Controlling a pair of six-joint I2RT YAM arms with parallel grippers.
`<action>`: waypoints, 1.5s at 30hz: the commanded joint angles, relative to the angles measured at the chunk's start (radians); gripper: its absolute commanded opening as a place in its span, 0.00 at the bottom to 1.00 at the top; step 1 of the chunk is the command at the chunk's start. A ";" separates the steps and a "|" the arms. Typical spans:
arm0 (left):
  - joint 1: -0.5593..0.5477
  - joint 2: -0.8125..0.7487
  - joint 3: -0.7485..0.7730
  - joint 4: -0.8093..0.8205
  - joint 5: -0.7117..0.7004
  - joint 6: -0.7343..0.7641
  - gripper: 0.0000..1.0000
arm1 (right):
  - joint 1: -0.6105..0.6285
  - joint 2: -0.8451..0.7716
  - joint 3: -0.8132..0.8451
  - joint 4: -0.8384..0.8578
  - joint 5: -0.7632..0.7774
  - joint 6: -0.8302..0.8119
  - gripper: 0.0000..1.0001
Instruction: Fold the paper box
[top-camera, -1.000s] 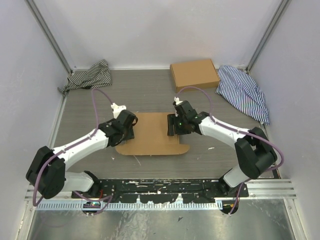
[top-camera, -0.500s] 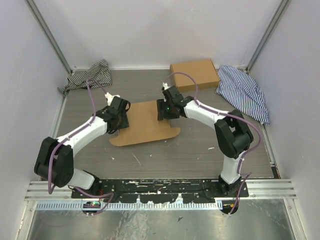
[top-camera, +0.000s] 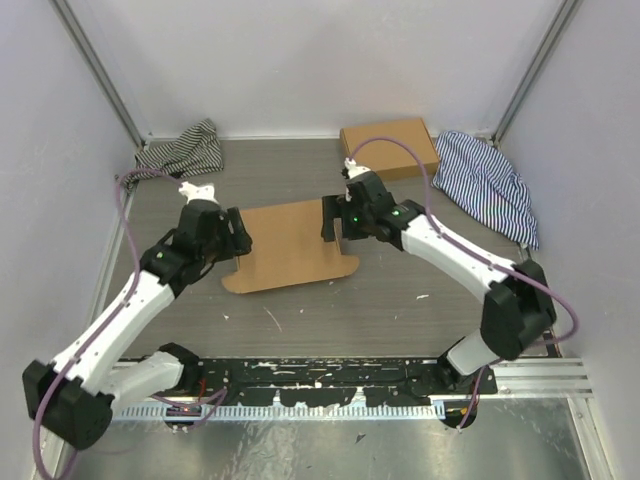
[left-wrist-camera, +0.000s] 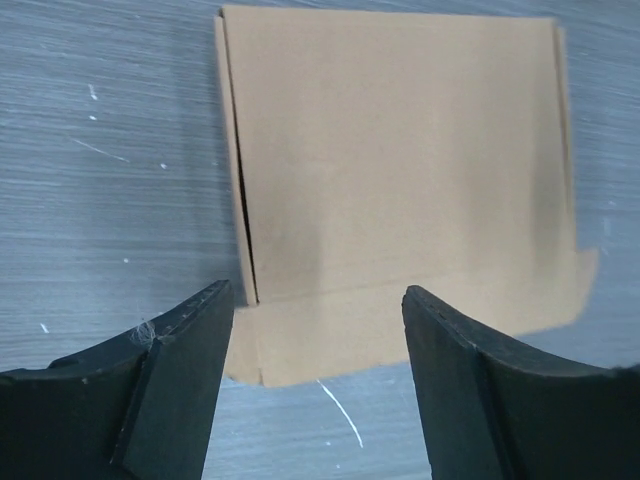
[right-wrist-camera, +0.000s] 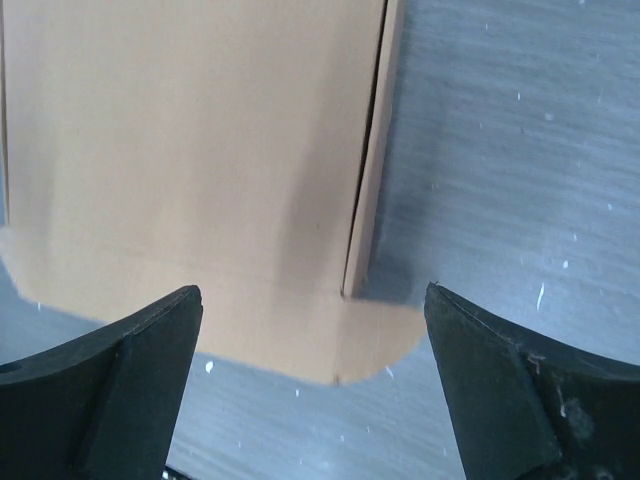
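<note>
The paper box (top-camera: 290, 248) lies flat in the middle of the table (top-camera: 400, 300), its round-cornered flap toward the near edge, flanked by two robot arms. The left end effector (left-wrist-camera: 315, 292) hangs over the box's left edge, fingers spread wide, released and gripping nothing. The right end effector (right-wrist-camera: 312, 290), likewise wide open and empty, hangs over the box's right edge; whether either touches the cardboard cannot be told.

Overhead camera looks down; both wrist cameras closely face paper box (top-camera: 290, 245).
</note>
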 joint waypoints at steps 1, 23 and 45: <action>0.000 -0.126 -0.144 0.020 0.153 -0.013 0.76 | 0.007 -0.122 -0.127 0.010 -0.076 -0.029 0.98; 0.000 -0.089 -0.265 0.064 0.124 0.015 0.74 | 0.112 -0.043 -0.226 0.075 -0.029 -0.054 0.96; -0.001 -0.049 -0.273 0.119 0.122 0.016 0.74 | 0.137 -0.034 -0.210 0.087 0.006 -0.068 1.00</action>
